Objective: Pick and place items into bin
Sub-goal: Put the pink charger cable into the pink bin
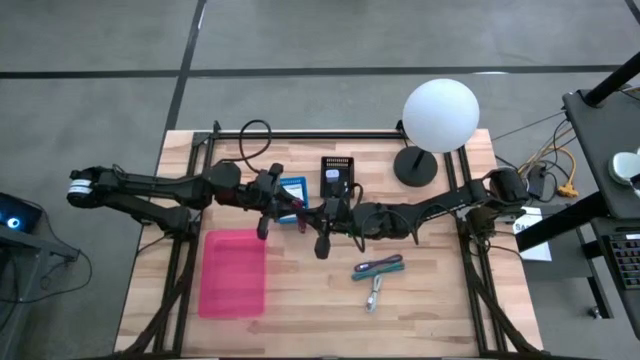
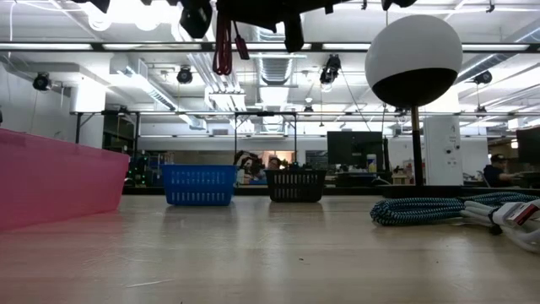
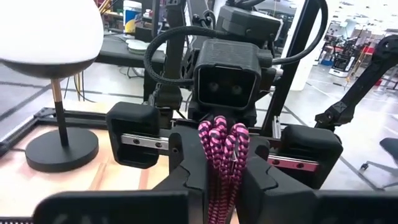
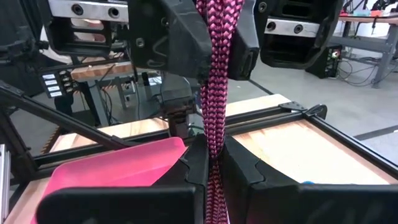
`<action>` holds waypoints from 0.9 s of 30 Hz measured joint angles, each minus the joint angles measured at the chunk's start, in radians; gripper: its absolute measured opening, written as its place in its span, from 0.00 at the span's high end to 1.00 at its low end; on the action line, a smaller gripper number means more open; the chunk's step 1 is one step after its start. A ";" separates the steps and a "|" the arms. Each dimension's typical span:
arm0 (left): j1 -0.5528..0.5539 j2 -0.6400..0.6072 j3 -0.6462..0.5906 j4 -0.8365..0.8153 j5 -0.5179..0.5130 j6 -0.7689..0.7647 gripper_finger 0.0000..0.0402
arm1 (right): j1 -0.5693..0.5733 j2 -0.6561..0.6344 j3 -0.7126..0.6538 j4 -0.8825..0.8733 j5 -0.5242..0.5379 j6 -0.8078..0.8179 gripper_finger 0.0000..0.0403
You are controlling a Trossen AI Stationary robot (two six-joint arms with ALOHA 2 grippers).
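A magenta-and-black braided strip [image 3: 221,146], bundled in several strands, is held above the table between both grippers. My left gripper [image 3: 222,171] and my right gripper [image 4: 214,158] face each other over the table's middle, left of centre in the high view, left [image 1: 268,210] and right [image 1: 322,230]. Both are shut on the strip. In the low view the strip [image 2: 224,46] hangs well above the tabletop. The pink bin [image 1: 233,272] lies flat on the table below and to the left. A teal and a magenta strip [image 1: 378,267] and a silvery piece [image 1: 374,292] lie on the wood. My left gripper pinches the strip bundle between its two fingers just below its looped end [image 3: 219,127], which sticks out past the fingertips. The strip is lifted clear of the table. My right gripper pinches the same bundle farther along [image 4: 213,146], between its two fingers, fingers across the strip. The stretch between the two grippers [image 4: 214,87] runs straight.
A white ball lamp [image 1: 440,115] stands on its dark base at the far right. A small blue basket [image 1: 292,188] and a black basket [image 1: 337,175] sit near the far edge. A blue-white braided cord [image 2: 422,209] lies at the right. Bare wood lies near the table's near edge.
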 joint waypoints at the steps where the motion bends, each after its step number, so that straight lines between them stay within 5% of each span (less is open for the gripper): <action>1: 0.000 -0.001 0.000 -0.003 0.000 -0.008 0.94 | 0.000 0.000 0.000 0.000 0.000 0.000 0.97; 12: -0.002 -0.056 0.000 -0.076 0.014 -0.017 0.94 | -0.002 -0.001 0.003 -0.114 -0.067 0.122 0.77; 27: 0.000 -0.176 0.009 -0.590 0.008 -0.147 0.94 | -0.001 -0.001 0.003 -0.310 -0.075 0.221 0.71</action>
